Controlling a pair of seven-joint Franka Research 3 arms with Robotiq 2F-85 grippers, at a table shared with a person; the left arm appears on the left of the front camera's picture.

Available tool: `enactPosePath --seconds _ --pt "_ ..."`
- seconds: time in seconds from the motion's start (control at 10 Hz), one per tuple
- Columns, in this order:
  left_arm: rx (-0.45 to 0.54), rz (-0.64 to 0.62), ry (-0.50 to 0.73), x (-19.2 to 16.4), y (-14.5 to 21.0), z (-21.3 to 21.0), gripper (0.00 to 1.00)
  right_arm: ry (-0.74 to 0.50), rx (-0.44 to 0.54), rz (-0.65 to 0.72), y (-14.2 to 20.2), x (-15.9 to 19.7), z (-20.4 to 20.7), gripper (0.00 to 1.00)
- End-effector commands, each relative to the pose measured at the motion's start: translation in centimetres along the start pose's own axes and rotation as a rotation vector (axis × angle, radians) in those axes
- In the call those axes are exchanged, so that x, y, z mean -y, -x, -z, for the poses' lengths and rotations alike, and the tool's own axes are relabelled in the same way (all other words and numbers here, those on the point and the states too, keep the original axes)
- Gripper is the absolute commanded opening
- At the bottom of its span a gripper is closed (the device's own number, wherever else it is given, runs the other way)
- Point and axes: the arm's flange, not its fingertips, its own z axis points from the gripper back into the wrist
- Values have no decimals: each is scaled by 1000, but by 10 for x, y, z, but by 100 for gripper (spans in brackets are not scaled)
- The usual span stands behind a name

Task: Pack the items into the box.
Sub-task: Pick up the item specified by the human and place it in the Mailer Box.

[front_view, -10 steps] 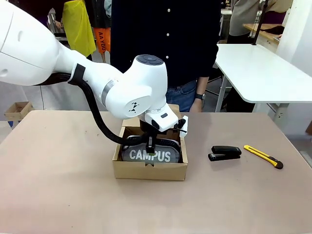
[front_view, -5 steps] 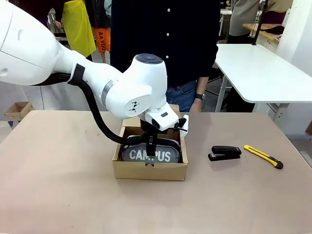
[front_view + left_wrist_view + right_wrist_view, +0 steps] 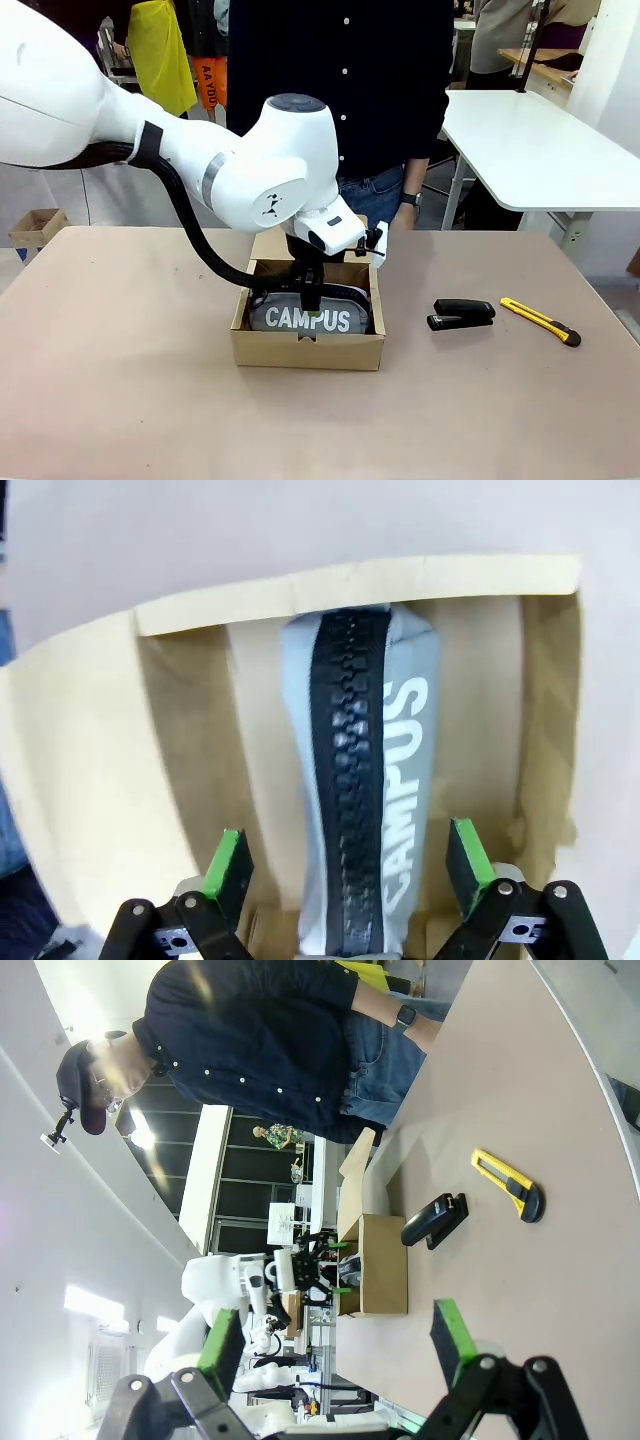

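About half the job looks done. The grey CAMPUS pouch (image 3: 308, 318) lies inside the box (image 3: 305, 352) at the centre of the front view, lettering towards the camera and its zip running along the top. The left gripper (image 3: 348, 860) hangs just over it with its jaws spread wide; in the left wrist view the green pads (image 3: 228, 865) stand on either side of the pouch and clear of the fabric, so it grips nothing. The pouch sits along the middle of the box, with bare cardboard floor on both sides of it (room enough, I would judge, for a second small thing).

That second thing is not packed yet: the black stapler (image 3: 461, 313) rests on the desk (image 3: 120, 400) right of centre, apart from the box, with the yellow utility knife (image 3: 541, 322) just beyond it towards the right edge. The right gripper (image 3: 336, 1340) is open too and empty, well away from the box.

The lid (image 3: 272, 245) stands raised at the rear. What remains, by my reckoning, is the stapler, then perhaps closing the flap.
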Motion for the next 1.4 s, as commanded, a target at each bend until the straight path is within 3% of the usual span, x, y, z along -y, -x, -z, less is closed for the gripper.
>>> enactPosePath --seconds 0.0,0.2,0.4,0.5,0.8,1.0,1.2,1.3 --pt "99 -39 -15 7 44 -71 100 -17 14 -28 -1 -1 2 100" --pt "191 -177 -16 7 108 -134 100 -17 14 -28 -1 -1 2 100" --pt "357 -308 65 14 185 -165 100 -17 14 -28 -1 -1 2 100" --pt "442 -498 79 25 252 -170 100 -17 14 -28 -1 -1 2 100" --pt "872 -821 88 101 397 -132 100 -17 14 -28 -1 -1 2 100" --pt "1035 -911 180 160 451 -68 100 -17 14 -28 -1 -1 2 100" --pt "1109 -969 272 182 478 -22 100 -17 14 -28 -1 -1 2 100" --pt "1013 -967 195 167 469 -68 100 -17 14 -28 -1 -1 2 100"
